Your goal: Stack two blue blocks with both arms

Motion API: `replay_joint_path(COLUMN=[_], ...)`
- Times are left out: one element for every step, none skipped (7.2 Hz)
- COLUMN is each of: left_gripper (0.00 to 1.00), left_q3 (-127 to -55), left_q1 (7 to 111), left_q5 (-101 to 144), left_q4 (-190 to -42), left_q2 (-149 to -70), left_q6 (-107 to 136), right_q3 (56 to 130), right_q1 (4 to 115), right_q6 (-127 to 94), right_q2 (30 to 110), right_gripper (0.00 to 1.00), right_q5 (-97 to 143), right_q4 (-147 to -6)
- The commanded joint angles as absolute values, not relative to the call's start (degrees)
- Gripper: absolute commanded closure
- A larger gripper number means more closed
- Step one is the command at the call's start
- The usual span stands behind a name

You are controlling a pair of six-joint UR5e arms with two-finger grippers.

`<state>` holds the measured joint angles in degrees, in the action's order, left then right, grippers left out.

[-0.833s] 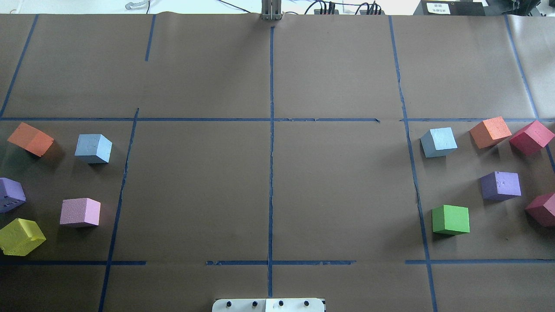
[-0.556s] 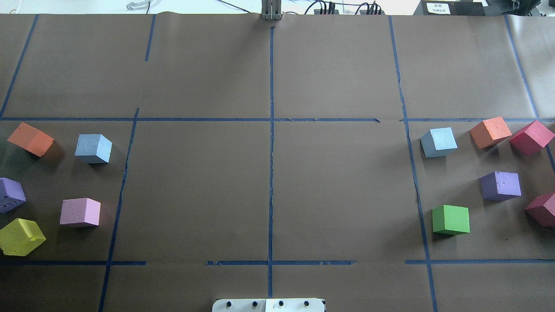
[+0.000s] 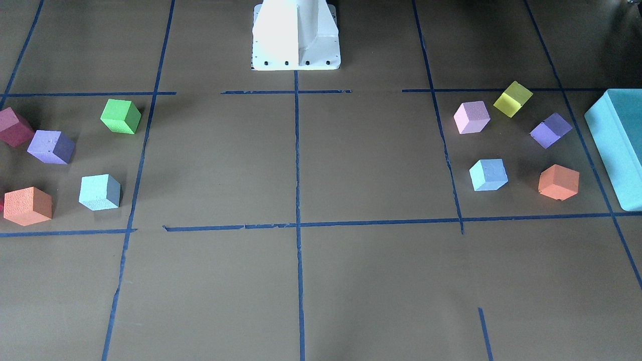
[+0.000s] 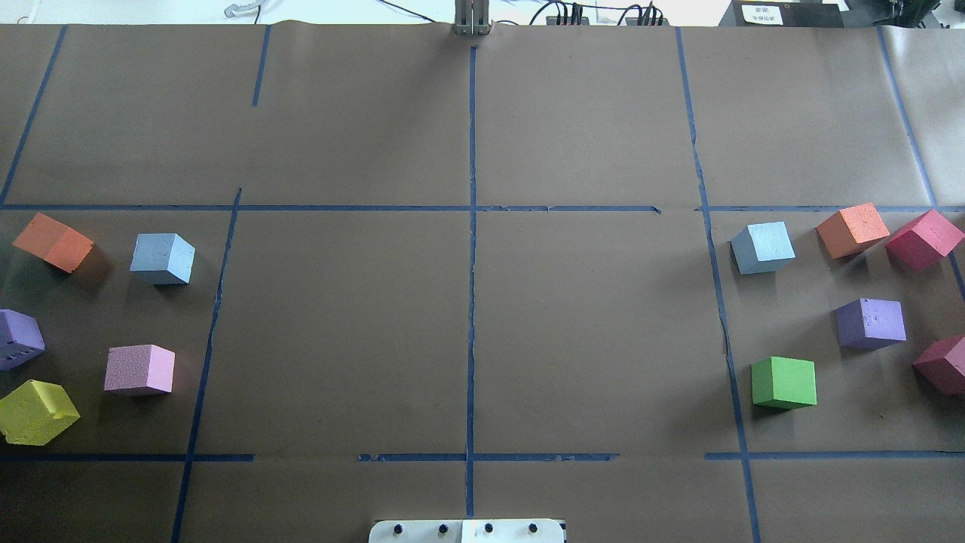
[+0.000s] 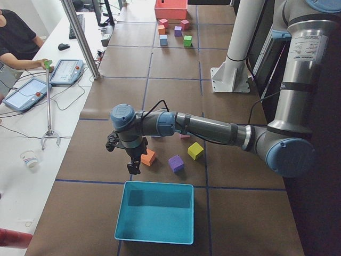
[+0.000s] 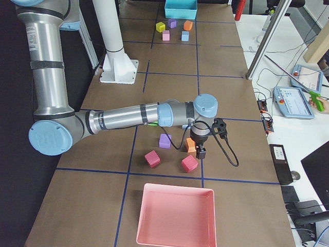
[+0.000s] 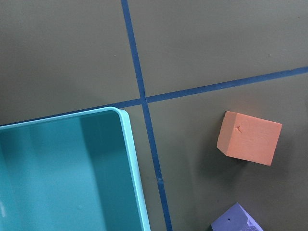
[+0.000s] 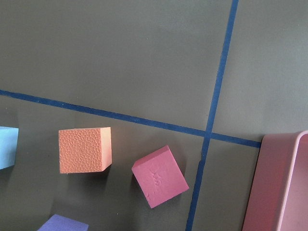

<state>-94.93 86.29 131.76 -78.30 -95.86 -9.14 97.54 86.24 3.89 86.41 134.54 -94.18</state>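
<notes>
One blue block [image 4: 162, 258] lies on the table's left, next to an orange cube [image 4: 53, 241]. The other blue block [image 4: 763, 247] lies on the right; both also show in the front view, the first block [image 3: 488, 174] and the second [image 3: 100, 191]. My left gripper [image 5: 133, 161] hangs over the orange cube [image 5: 148, 157] by the teal tray. My right gripper [image 6: 201, 149] hangs by the orange cube [image 6: 190, 145]. Both show only in side views, so I cannot tell whether they are open or shut. The right wrist view catches the blue block's edge [image 8: 7, 147].
A teal tray [image 5: 154, 234] stands at the left end and a pink tray [image 6: 175, 234] at the right end. Purple [image 4: 871, 323], green [image 4: 784, 382], crimson [image 4: 923, 239], pink [image 4: 139, 369] and yellow [image 4: 36, 411] cubes lie around the blue ones. The white pedestal [image 3: 296, 35] stands at the middle of the table's near edge.
</notes>
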Motion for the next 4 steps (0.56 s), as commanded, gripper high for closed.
replay_joint_path(left_gripper=[0.00,0.00,0.00,0.00], left_q3=[-95.79,-95.80,-96.15,-96.24], left_q1=[86.04,86.04,85.96,85.96], left_q5=[131.83,131.84,132.01,131.92], left_q4=[-78.92,-78.93,-79.27,-80.93], left_q2=[-95.54,-95.36,-93.45,-93.17], left_q6=[-9.14,-9.31,-9.75,-9.58], right_q3=[97.56,97.30,96.77,97.20], right_q1=[85.87,84.91,84.73,81.51], right_q6=[4.04,3.87,3.43,2.82], right_q2=[88.76,89.64,89.82,89.74], right_gripper=[0.00,0.00,0.00,0.00], right_q5=[135.96,135.88,136.92,138.15], right_q4=[-89.59,-86.08,-86.05,-85.78])
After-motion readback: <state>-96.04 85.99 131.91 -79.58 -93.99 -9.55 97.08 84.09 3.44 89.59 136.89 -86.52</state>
